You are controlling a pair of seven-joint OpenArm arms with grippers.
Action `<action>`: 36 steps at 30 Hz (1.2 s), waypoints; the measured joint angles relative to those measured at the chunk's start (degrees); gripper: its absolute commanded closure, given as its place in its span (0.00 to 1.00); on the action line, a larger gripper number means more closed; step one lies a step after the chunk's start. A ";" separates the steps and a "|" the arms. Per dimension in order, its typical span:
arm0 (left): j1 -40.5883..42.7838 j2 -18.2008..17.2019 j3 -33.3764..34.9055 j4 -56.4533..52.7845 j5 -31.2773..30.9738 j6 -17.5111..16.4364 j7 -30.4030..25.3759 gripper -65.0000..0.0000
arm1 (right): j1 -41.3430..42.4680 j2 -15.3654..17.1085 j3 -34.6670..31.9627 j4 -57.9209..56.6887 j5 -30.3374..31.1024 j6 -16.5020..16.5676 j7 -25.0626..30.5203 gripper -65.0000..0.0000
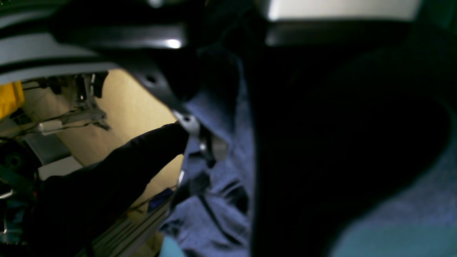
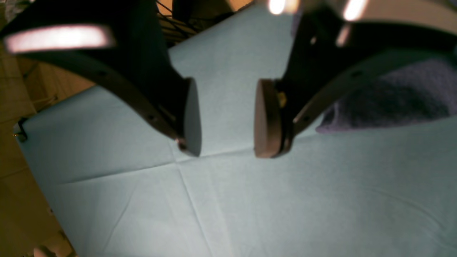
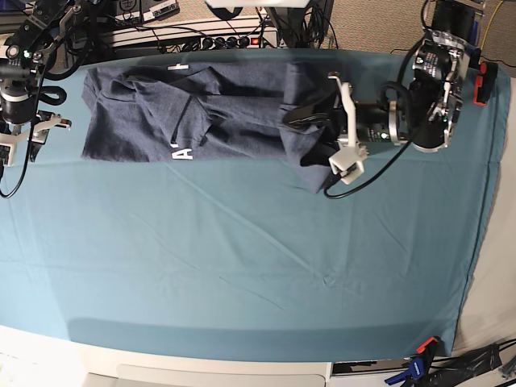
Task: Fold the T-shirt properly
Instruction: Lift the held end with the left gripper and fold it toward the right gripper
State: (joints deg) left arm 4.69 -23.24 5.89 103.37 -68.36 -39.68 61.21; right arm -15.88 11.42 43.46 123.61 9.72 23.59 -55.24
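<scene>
I have the left tool (image 3: 318, 133) clamped on the T-shirt (image 3: 201, 117) at upper centre of the counter (image 3: 242, 266) — mid-fold. Right tool (image 2: 226, 117) hangs open, empty. Next I'd carry that edge across, keeping it flat.

The base view is evenly lit from above and sharp, with soft shadows under the folds of the T-shirt (image 3: 193, 113) and slight bending of straight lines near the edges. The left wrist view is dim and blurred, largely filled by a black out-of-focus mass. The right wrist view is brighter; glare streaks cross the blurred right claw (image 2: 226, 117), and the tabletop (image 2: 250, 207) looks washed pale.
</scene>
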 measured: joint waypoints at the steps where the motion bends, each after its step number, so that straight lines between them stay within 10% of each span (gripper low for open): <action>1: 0.11 0.42 0.00 0.00 0.02 0.02 0.02 1.00 | -0.02 -0.02 0.00 0.00 0.00 0.00 0.00 0.60; 36: -3.80 5.29 16.17 -0.13 14.40 0.20 -7.30 1.00 | 0.00 0.00 0.00 0.00 2.38 0.00 0.02 0.60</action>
State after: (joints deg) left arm 0.89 -17.96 22.06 103.24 -53.95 -39.48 53.91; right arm -15.88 11.42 43.46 123.61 12.10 23.59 -55.22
